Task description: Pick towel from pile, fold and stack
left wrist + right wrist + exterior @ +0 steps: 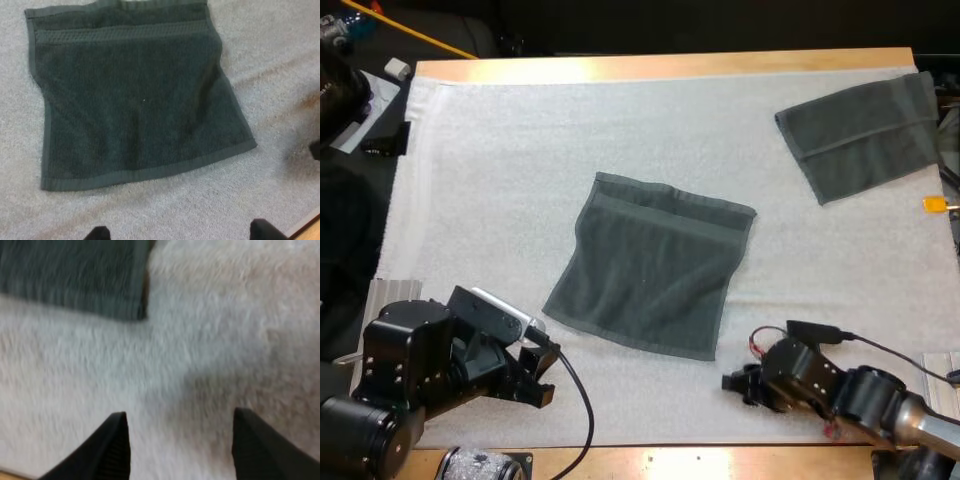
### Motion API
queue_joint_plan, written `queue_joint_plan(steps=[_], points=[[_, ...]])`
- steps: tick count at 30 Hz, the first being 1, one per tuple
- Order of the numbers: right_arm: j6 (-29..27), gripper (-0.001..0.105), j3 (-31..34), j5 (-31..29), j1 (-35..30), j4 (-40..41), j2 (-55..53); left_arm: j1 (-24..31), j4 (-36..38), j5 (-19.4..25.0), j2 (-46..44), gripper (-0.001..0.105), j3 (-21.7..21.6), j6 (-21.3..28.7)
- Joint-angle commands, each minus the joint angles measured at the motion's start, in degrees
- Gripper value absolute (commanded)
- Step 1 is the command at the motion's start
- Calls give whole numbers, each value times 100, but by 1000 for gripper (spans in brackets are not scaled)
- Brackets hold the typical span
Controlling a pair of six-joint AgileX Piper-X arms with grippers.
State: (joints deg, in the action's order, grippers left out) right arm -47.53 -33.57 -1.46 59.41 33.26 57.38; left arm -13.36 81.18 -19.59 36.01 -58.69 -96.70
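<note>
Plainly, left gripper (182, 231) and right gripper (177, 445) spread, off flat towel (655, 265); folded towel (865, 135) well apart.

no readable text, no labels, no brand marks, no numbers anywhere

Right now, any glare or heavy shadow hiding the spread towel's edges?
High view: the spread towel is evenly lit, no glare, all edges clear against the white mat. Left wrist view: hem and woven band show; a soft shadow lies on the mat off its corner. Right wrist view: a dim shadow on the mat ahead of the open right gripper, not on the towel.
</note>
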Motion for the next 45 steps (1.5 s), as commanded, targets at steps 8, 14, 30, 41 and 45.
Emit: queue_joint_plan(steps=[8, 14, 30, 41, 45], points=[[424, 46, 136, 664, -516, -1809, 1298, -2, 30, -41, -26, 56, -24, -14], [567, 45, 176, 818, -512, -2304, 1681, -8, 44, -13, 5, 55, -8, -26], [1556, 44, 176, 813, -560, -3689, 2725, -5, 107, -27, -12, 55, -3, -38], [1478, 3, 130, 619, -539, -3791, 2549, -18, 53, -62, 25, 55, -2, -7], [1062, 1, 127, 612, -526, -3591, 2420, -26, 8, -63, 19, 55, -5, 16]])
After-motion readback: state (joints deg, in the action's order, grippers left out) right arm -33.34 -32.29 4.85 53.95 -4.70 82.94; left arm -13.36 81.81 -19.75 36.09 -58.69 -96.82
